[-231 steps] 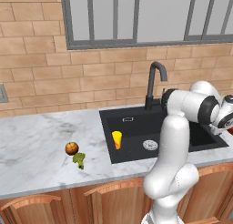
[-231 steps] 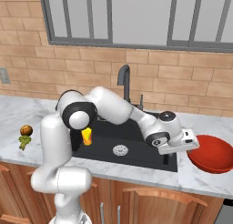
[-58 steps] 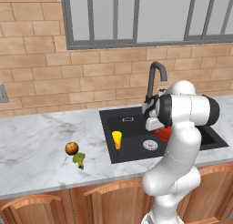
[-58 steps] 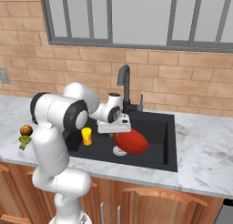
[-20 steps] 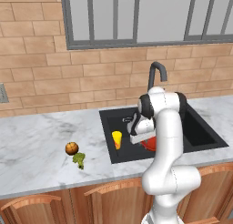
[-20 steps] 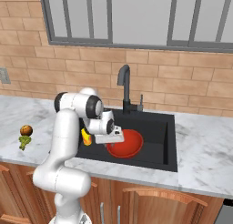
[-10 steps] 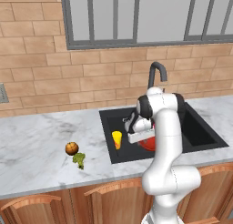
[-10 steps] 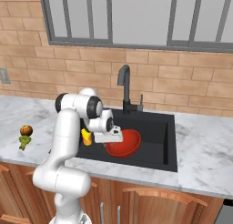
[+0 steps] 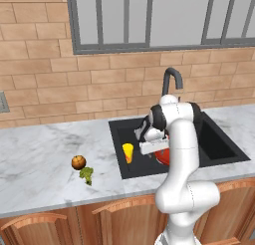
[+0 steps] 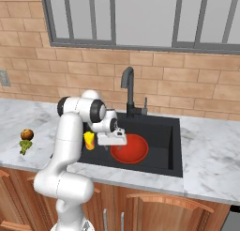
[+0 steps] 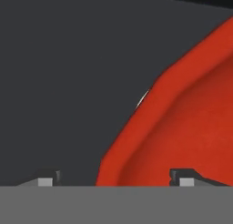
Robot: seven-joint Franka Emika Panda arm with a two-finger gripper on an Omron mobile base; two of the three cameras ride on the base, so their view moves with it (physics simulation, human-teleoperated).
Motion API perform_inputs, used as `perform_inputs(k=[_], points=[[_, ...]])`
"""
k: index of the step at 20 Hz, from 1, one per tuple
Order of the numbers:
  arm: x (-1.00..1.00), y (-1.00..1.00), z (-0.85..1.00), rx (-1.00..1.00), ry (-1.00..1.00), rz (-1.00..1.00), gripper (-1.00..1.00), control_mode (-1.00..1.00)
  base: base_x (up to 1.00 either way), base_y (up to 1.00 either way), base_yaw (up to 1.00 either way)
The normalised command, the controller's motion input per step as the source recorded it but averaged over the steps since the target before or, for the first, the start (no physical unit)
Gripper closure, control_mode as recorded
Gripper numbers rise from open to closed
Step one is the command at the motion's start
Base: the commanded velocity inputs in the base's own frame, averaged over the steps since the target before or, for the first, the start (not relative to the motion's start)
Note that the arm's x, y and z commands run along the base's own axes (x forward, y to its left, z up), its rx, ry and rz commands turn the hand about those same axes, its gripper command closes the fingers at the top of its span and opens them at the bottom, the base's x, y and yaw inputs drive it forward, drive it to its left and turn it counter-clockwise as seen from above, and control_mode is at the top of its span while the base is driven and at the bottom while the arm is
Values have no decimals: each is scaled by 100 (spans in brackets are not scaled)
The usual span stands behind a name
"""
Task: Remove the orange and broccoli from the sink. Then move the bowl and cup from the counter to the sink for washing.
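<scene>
My pincer: jaws spread wide, one tip either side of the rim, gripping nothing.
Glossy red round bowl: lies in the large black rectangular sink; my hand view shows its rim between my tips.
Small yellow tapered cup: stands in the sink, left of the bowl.
Counter: round orange-brown orange touching the green broccoli floret, well left of the sink.
</scene>
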Motion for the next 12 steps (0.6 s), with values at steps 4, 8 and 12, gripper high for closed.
perform_inputs(k=[4, 8, 12], points=[[-4, -5, 18, 0, 0, -5, -100, -100, 0, 0, 0], [-8, 0, 25, 0, 0, -6, -100, -100, 0, 0, 0], [-13, 2, 32, 0, 0, -4, -100, -100, 0, 0, 0]])
